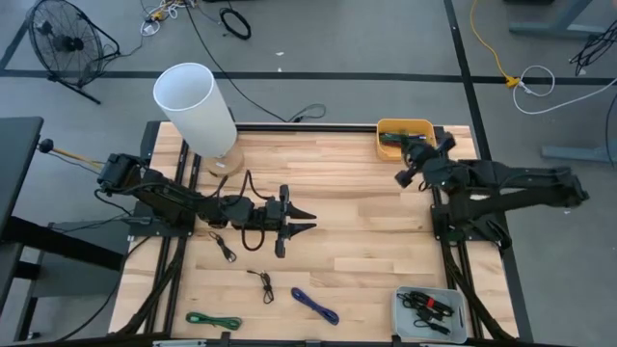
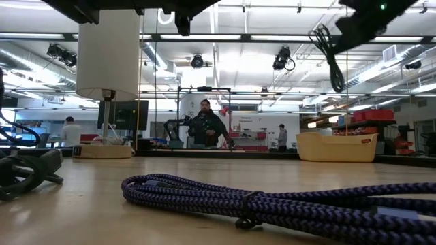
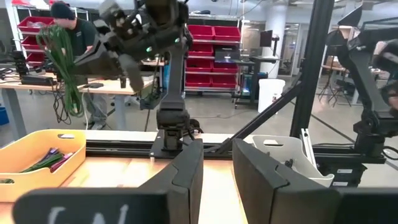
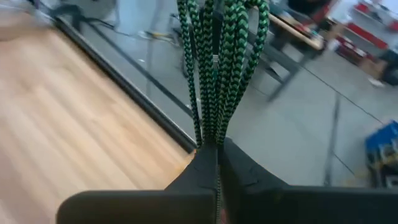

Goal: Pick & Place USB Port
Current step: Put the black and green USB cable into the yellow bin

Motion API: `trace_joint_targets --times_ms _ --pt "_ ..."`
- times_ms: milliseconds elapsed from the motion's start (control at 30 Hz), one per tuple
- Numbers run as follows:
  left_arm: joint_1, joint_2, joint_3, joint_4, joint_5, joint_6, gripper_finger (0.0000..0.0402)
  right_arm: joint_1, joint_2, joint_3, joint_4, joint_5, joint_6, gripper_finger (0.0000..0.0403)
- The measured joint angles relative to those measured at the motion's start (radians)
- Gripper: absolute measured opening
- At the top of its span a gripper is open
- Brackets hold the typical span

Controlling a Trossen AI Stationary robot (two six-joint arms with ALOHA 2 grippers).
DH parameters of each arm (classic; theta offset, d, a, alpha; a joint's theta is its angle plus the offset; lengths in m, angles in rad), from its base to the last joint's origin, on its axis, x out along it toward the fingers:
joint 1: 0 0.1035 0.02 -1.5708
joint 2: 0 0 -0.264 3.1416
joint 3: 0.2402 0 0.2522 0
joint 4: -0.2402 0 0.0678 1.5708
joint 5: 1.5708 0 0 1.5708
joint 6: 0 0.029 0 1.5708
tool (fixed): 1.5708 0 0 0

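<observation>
The table (image 1: 357, 251) is pale blond wood in butcher-block strips, framed by black rails. The right claw (image 4: 216, 163) is matte black and pinches a cable (image 4: 219, 56) braided in bright green and black. A yellow bin (image 1: 390, 128) sits at the far right edge; a light grey bin (image 1: 403, 310) sits at the near right corner. Near the front edge lie a purple-and-black braided cable (image 2: 272, 204), a green cable (image 1: 213, 319) and two black ones. The lampshade (image 1: 196, 104) at the far left is white.
</observation>
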Motion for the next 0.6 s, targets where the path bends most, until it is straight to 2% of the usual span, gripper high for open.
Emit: trace_joint_targets --times_ms 133,267,400,500,600 --pt "0.000 0.000 0.000 0.000 0.000 0.000 0.0090 -0.120 -0.093 -0.048 0.020 -0.029 -0.033 0.0000" --pt "0.002 0.000 0.000 -0.001 0.000 0.000 0.0090 -0.239 -0.144 -0.059 0.062 -0.057 -0.137 0.0000" --pt "0.005 0.000 0.000 0.000 0.000 0.001 0.0090 -0.384 -0.132 -0.060 0.052 -0.154 -0.141 0.0000" --pt "0.006 0.000 0.000 0.000 0.000 0.000 0.0090 -0.493 -0.102 -0.060 0.053 -0.268 -0.132 0.0000" --pt "0.006 0.000 0.000 -0.001 0.000 0.000 0.0090 -0.583 -0.057 -0.060 0.053 -0.295 -0.139 0.0000"
